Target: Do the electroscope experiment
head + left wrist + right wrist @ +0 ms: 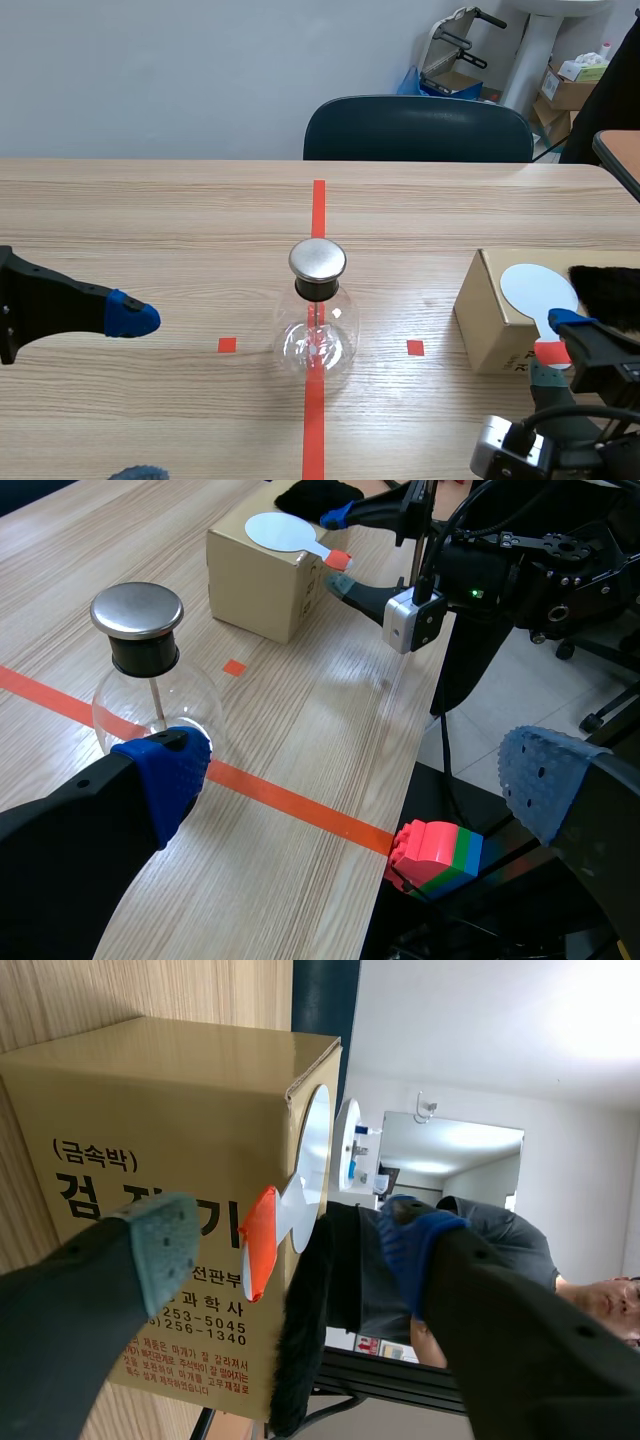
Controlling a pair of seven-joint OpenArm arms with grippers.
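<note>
Jaws on both arms hold nothing, but the right ones are closing. On the left gripper they are spread wide at 9 o'clock from the flask, with both blue pads well away from the glass bulb. That flask stands upright at the middle of the table, on the long tape line, with a black collar and a round metal cap on top and a thin rod inside. At 3 o'clock from it sits a cardboard box. On the box lie a white round paddle with an orange-red handle and, at the paddle's 3 o'clock, a tuft of black fur. The right gripper is at the box's 6 o'clock side. The paddle handle lies between its parted fingers, with a gap on each side. A dark chair stands at 12 o'clock beyond the table.
</note>
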